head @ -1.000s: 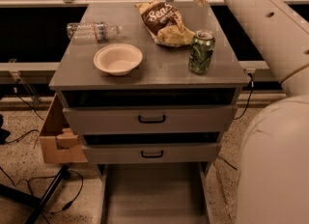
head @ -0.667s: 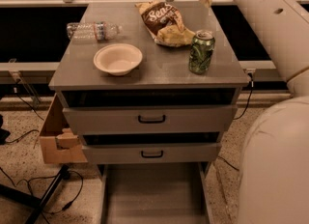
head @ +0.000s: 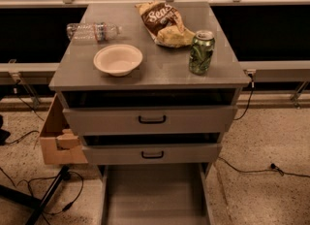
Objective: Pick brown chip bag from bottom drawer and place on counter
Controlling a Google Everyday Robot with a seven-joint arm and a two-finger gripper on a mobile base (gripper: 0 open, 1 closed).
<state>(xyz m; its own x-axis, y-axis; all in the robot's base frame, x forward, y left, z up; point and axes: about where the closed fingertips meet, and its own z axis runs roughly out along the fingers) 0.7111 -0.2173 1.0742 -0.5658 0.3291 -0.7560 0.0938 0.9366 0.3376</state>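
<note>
The brown chip bag (head: 163, 23) lies on the counter (head: 160, 69) at the back, right of centre, with white script lettering and pale yellow ends. The bottom drawer (head: 154, 195) is pulled out at the foot of the cabinet and shows a bare grey tray. The gripper and the arm are out of view.
A green can (head: 201, 52) stands on the counter just right of and in front of the bag. A white bowl (head: 117, 59) sits front left, a clear water bottle (head: 92, 31) lies back left. A cardboard box (head: 57, 136) stands left of the cabinet. Cables run over the floor.
The arm, which reached over the counter's back right above the bag, has gone out of view. The bag, can, bowl and bottle stay where they were.
</note>
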